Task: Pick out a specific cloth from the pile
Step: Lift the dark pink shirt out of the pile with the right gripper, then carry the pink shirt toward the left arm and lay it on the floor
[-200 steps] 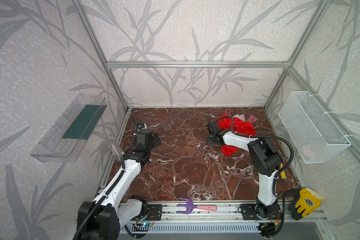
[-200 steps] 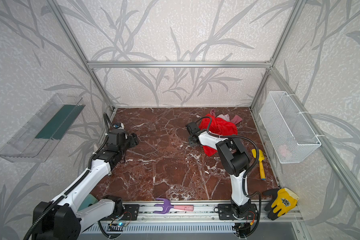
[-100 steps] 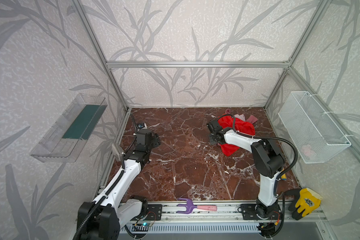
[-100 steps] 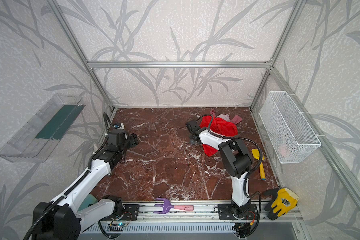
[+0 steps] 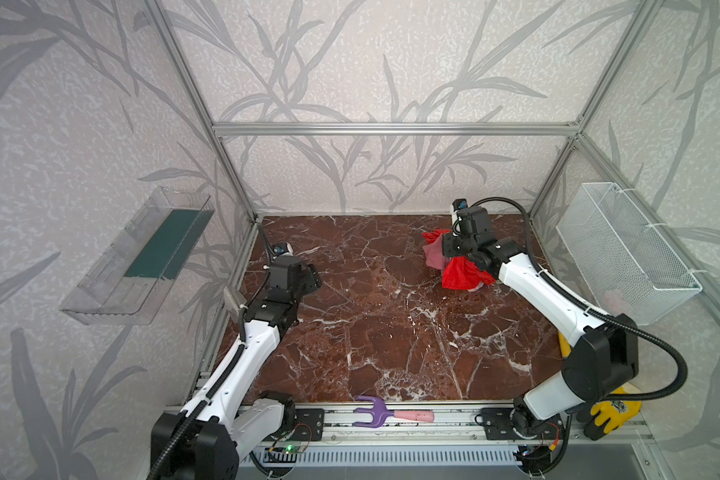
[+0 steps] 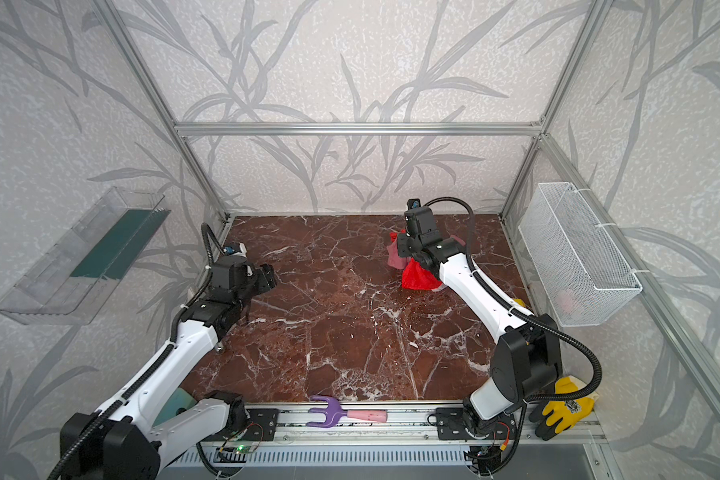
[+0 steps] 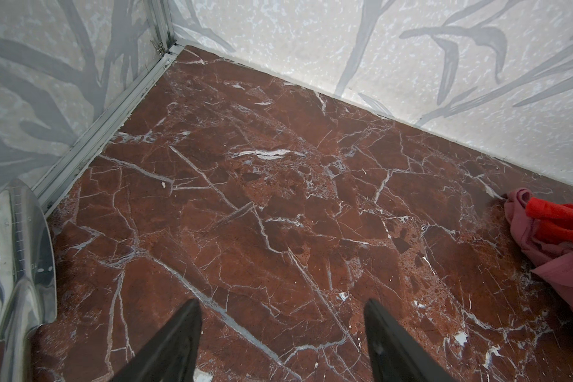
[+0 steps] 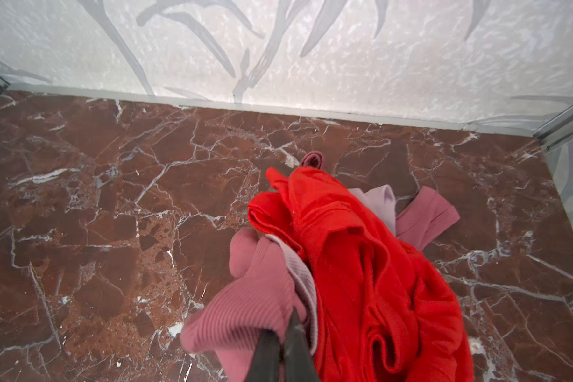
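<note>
The pile lies at the back right of the marble floor. Its bright red cloth (image 5: 460,274) (image 8: 361,264) is draped on top, with a pale lilac cloth (image 8: 382,198) underneath. The rose-pink cloth (image 5: 433,258) (image 6: 395,257) (image 8: 252,297) sticks out on the pile's left side. My right gripper (image 8: 282,325) (image 5: 447,249) is shut on a fold of it and holds that fold up, the red cloth hanging against it. Another pink corner (image 8: 427,215) lies beyond the red. My left gripper (image 7: 283,302) (image 5: 312,276) is open and empty over bare floor at the left.
A white wire basket (image 5: 624,253) hangs on the right wall and a clear shelf (image 5: 142,257) on the left wall. A purple garden fork (image 5: 375,413) lies on the front rail, a yellow glove (image 5: 612,415) at the front right. A metal scoop (image 7: 14,258) lies beside the left arm.
The right gripper has closed on the rose-pink cloth and risen toward the back wall, drawing the pink fold and the red cloth up with it. The left arm has not moved.
</note>
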Motion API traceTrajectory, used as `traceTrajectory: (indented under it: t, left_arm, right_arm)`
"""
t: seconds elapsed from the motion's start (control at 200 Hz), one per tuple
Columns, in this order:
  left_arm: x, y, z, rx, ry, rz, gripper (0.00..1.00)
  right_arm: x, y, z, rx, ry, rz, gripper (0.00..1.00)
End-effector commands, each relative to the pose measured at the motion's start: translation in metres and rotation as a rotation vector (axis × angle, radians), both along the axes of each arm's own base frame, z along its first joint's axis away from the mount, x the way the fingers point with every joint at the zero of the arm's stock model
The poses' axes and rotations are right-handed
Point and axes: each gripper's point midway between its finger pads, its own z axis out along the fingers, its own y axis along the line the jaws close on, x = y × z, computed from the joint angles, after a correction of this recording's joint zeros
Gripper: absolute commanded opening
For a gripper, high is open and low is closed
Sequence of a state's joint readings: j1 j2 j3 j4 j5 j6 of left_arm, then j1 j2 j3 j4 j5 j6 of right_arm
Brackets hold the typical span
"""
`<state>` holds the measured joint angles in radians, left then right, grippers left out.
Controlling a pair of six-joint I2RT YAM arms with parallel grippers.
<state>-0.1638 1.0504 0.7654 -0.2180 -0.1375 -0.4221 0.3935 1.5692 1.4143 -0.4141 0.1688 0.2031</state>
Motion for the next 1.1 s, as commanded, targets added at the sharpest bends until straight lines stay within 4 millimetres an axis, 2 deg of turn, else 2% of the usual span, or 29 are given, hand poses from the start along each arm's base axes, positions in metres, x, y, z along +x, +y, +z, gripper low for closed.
traceTrajectory:
  t: [0.0, 0.275, 0.62, 0.855, 0.98, 1.095]
  left_arm:
    - [-0.001, -0.003, 0.018, -0.019, -0.03, -0.003, 0.75]
    - [-0.002, -0.003, 0.025, -0.018, -0.035, -0.011, 0.75]
    - [-0.006, -0.005, 0.04, -0.026, -0.05, -0.021, 0.75]
    - [-0.016, -0.003, 0.07, -0.037, -0.081, -0.015, 0.73]
    - [-0.026, 0.003, 0.088, -0.028, -0.096, 0.002, 0.72]
    - [-0.035, 0.005, 0.105, -0.021, -0.103, 0.004, 0.72]
  right_arm:
    - [-0.002, -0.004, 0.058, 0.082, -0.096, 0.039, 0.0]
    - [-0.006, -0.006, 0.133, 0.173, -0.202, 0.091, 0.0]
    - [-0.024, 0.014, 0.2, 0.287, -0.292, 0.218, 0.0]
    - [-0.048, 0.041, 0.249, 0.392, -0.353, 0.369, 0.0]
    - [-0.066, 0.069, 0.272, 0.394, -0.378, 0.468, 0.0]
    - [-0.075, 0.092, 0.285, 0.41, -0.38, 0.537, 0.0]
